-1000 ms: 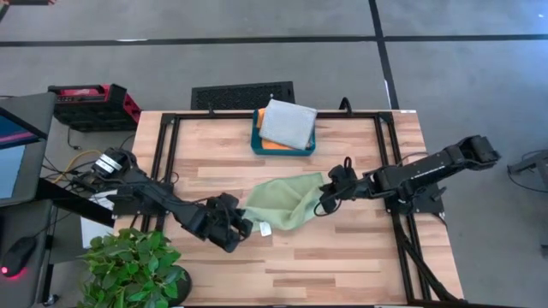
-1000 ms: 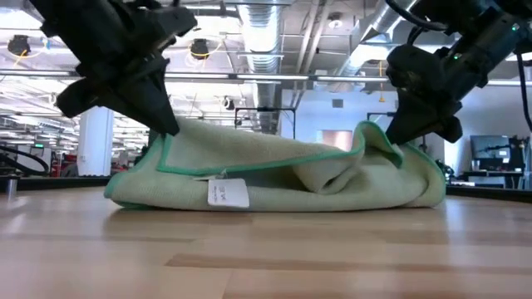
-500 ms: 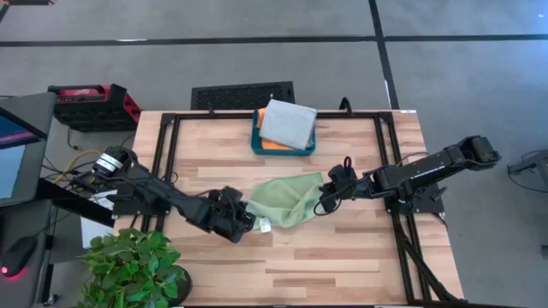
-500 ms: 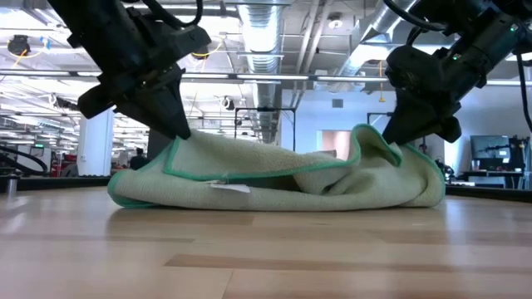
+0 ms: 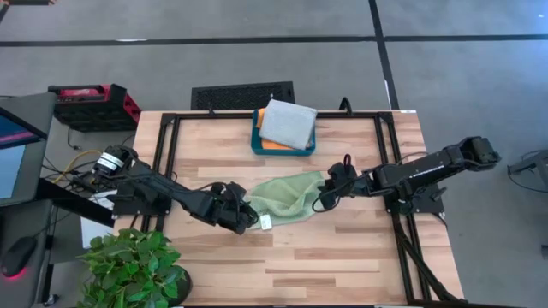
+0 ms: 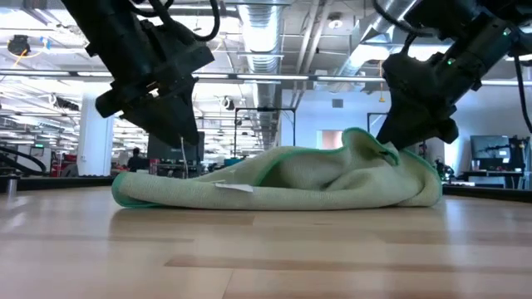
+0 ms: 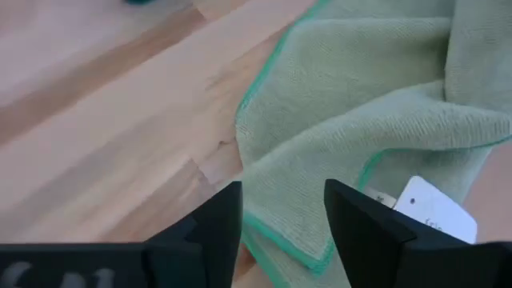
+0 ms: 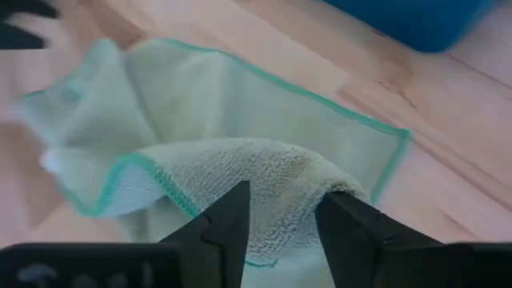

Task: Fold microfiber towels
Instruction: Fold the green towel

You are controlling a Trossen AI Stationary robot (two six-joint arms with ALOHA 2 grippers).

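The light green towel lies crumpled, long axis running between my left gripper and right gripper; both spread open, holding nothing.

One light green towel lying crumpled on one wooden table, one grey towel and one orange towel sitting in one teal tray, two grippers flanking

Teal tray, potted plant, wooden table
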